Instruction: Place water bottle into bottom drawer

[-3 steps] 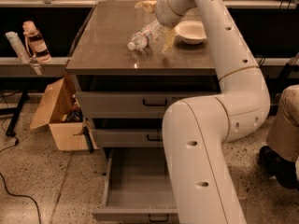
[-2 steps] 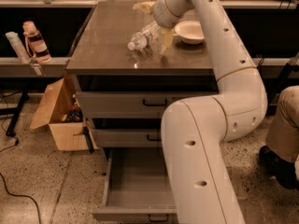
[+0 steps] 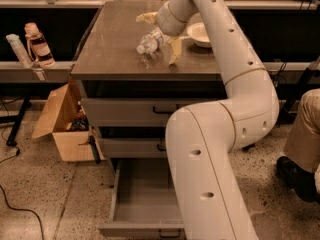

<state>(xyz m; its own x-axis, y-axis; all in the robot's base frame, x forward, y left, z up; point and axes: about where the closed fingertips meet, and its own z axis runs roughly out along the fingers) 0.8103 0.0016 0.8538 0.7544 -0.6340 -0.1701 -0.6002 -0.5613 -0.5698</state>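
Reaching over the counter (image 3: pixel 115 66), the arm holds its end effector (image 3: pixel 160 34) just above the top, near the back right part. Its two yellowish fingers (image 3: pixel 174 51) are spread wide, one pointing left and the other toward the front edge, so it is open. The water bottle (image 3: pixel 151 41) lies tilted between them, cap toward the front left; whether either finger touches it I cannot tell. A white bowl (image 3: pixel 202 34) sits just right of the end effector on the same top.

Below, the two upper drawers are closed. The bottom drawer (image 3: pixel 144 200) is pulled out over the speckled floor, its grey inside showing, with the arm's thick lower link covering its right side.

To the left, a pink-capped bottle (image 3: pixel 38 45) stands on a low shelf, and an open cardboard box (image 3: pixel 59 124) sits on the floor beside the cabinet. A person's leg (image 3: pixel 304 134) is at the right edge.
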